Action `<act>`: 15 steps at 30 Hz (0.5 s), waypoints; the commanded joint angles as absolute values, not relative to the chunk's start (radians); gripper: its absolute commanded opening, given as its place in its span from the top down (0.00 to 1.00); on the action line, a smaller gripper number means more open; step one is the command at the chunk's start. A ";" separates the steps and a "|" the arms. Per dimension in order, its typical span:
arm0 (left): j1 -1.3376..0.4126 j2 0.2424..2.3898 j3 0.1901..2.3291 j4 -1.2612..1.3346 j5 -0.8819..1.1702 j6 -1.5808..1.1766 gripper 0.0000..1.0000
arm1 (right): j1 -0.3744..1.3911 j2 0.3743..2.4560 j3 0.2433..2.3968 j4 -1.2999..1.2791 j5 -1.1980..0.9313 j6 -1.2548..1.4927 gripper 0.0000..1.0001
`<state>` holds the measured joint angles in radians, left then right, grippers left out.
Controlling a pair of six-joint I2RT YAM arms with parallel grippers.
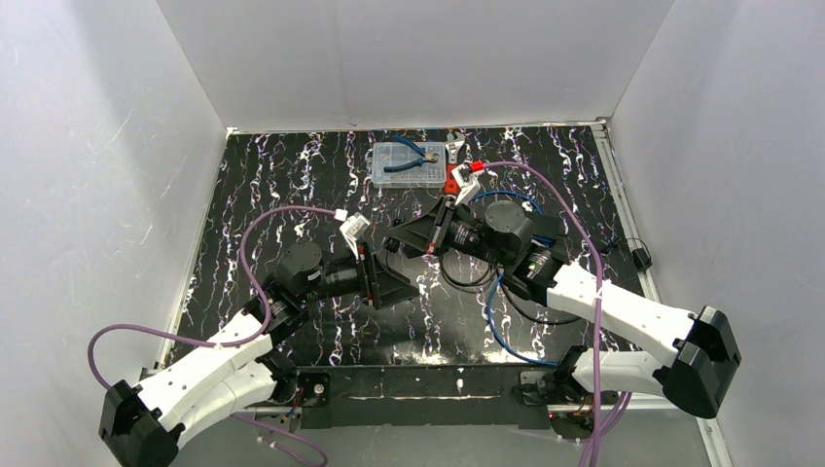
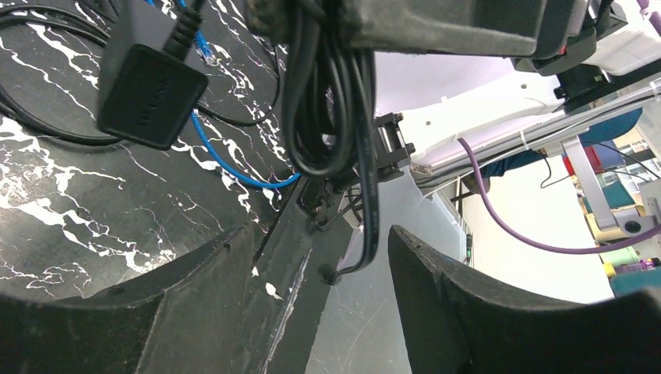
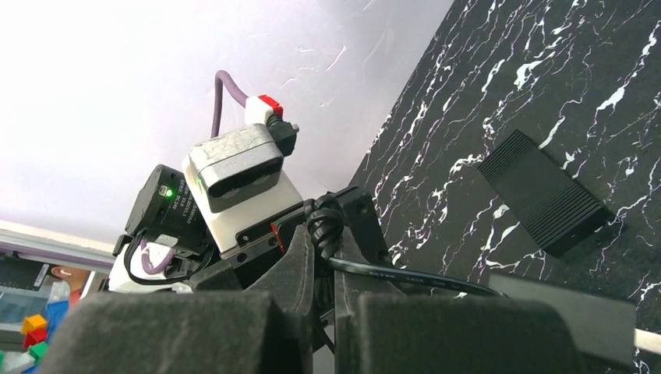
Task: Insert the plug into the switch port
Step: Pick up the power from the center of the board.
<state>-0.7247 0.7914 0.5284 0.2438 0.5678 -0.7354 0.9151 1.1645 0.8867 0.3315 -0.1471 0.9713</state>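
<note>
Black cord [image 3: 405,274] is pinched in my right gripper [image 3: 326,257], my left gripper [image 2: 319,234] spread around it. The switch [image 3: 542,191] lies apart; nothing inserted yet.

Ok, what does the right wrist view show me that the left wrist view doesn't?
Only the right wrist view: the flat black box lying on the table, and the left arm's wrist camera. Only the left wrist view: the left gripper with its jaws open, a blue cable and a black adapter block. Both: the black cable that the right gripper is shut on, and the black marbled table.
</note>
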 commanded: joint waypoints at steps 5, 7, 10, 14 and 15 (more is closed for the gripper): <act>-0.740 0.749 0.503 0.274 0.619 -0.739 0.39 | 0.922 1.145 0.942 0.391 -0.116 0.961 0.99; -0.742 0.734 0.497 0.273 0.625 -0.743 0.39 | 0.922 1.148 0.948 0.391 -0.118 0.959 0.99; -0.742 0.711 0.492 0.266 0.632 -0.746 0.39 | 0.923 1.154 0.951 0.396 -0.121 0.962 0.99; -0.742 0.691 0.482 0.262 0.645 -0.749 0.39 | 0.927 1.163 0.954 0.408 -0.129 0.963 0.99; -0.743 0.690 0.481 0.265 0.651 -0.751 0.39 | 0.928 1.165 0.953 0.412 -0.132 0.963 0.99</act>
<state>-0.7369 0.7127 0.4955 0.2546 0.6152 -0.7467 0.9191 1.1663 0.9010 0.3346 -0.1311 0.9675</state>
